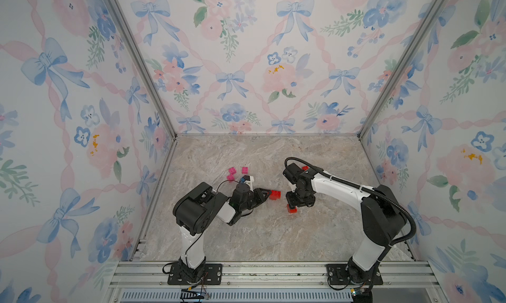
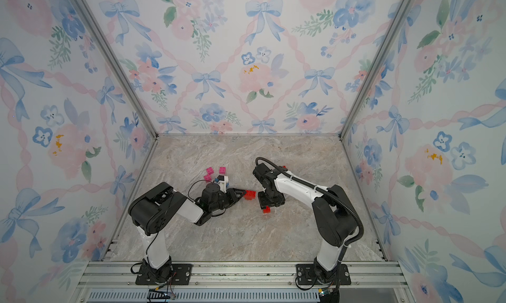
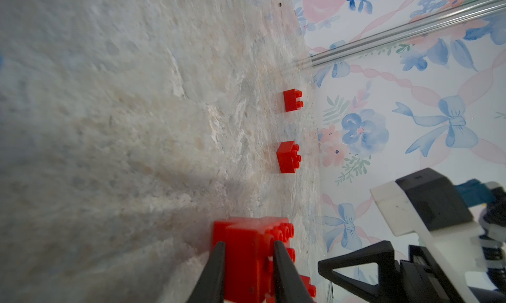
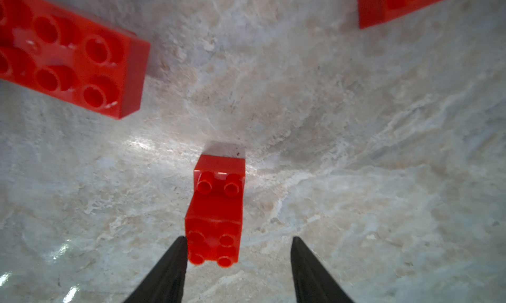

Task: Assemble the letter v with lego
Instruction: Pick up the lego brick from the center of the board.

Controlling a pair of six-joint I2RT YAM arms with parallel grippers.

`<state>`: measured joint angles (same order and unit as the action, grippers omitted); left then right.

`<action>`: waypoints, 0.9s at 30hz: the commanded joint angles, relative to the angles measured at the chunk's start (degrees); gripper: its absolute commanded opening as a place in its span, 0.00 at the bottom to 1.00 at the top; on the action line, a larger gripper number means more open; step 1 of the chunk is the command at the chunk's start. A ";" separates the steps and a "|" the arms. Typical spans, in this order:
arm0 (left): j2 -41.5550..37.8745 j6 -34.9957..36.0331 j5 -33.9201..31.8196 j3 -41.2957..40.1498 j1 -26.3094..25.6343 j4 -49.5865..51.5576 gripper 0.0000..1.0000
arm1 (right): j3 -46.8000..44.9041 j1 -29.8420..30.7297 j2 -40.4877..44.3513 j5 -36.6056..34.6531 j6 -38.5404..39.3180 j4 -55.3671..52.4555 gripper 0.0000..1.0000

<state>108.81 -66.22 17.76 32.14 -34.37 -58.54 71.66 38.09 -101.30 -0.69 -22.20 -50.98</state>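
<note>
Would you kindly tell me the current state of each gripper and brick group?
left gripper: shut on the red plastic brick cluster
right gripper: open, astride the stepped red two-brick stack
stepped red two-brick stack: on the table, unclamped
three pink plastic bricks: loose on the table

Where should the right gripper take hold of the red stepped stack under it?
On the red stack, pinch the upper brick by its side walls, coming straight down with the open right gripper. Studs face up and the lower brick juts out one end, so only those sides are flat. It sits close to one finger; I'd centre first.
</note>
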 commanded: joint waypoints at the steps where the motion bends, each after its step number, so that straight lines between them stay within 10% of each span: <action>1: -0.13 1.11 -0.62 0.03 -0.21 0.78 0.05 | -0.01 0.67 -1.60 0.47 -1.31 1.62 0.62; 20: 0.72 1.04 -0.36 0.30 -0.27 0.75 0.05 | -1.34 0.76 -5.48 2.25 -0.65 5.36 0.49; 27: 0.92 1.06 -0.27 0.38 -0.34 0.71 0.05 | -0.18 -0.05 -2.73 2.14 5.30 3.31 0.23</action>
<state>108.86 -66.22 17.78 32.14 -34.48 -58.54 71.00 38.30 -105.84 1.23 -21.02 -45.91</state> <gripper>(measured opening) 0.278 0.325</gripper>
